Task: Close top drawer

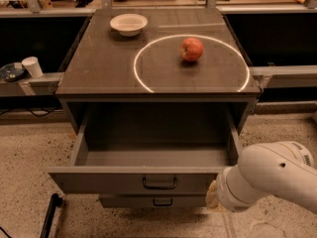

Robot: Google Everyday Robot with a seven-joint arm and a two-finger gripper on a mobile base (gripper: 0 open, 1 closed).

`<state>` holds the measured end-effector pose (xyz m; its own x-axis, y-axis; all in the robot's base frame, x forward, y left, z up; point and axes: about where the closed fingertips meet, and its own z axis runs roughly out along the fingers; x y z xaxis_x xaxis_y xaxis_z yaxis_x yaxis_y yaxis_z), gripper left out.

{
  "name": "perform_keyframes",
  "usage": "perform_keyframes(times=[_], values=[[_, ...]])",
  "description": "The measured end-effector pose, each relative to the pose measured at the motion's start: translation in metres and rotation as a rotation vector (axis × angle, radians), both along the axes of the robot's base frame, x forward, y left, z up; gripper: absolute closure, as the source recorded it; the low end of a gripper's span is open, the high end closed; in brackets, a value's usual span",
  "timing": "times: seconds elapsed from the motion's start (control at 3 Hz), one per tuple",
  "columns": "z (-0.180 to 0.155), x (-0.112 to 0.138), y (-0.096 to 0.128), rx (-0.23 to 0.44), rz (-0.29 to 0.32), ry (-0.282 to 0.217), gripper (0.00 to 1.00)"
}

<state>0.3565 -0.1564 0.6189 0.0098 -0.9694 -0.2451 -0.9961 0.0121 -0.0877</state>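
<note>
The top drawer (114, 180) is a wide grey metal drawer pulled far out of the cabinet, and its box is empty. Its long front panel carries a black loop handle (160, 183). My white arm (270, 180) comes in from the bottom right. My gripper (213, 195) is at the arm's end, low by the right end of the drawer's front panel, mostly hidden behind the arm.
A shorter drawer front (153, 201) with a small handle sits below. On the cabinet top (99, 68) are a red apple (191, 49) inside a bright ring and a white bowl (129, 24). A paper cup (33, 66) stands at left. A black bar (49, 214) lies on the floor.
</note>
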Motion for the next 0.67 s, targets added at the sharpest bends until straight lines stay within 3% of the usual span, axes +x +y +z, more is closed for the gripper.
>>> perform_keyframes(times=[0.33,0.67], values=[[-0.0019,0.0362,-0.0014,0.015,-0.012,-0.073,0.84],[-0.0027,0.0417,-0.0013,0.019,-0.031,-0.08,0.61]])
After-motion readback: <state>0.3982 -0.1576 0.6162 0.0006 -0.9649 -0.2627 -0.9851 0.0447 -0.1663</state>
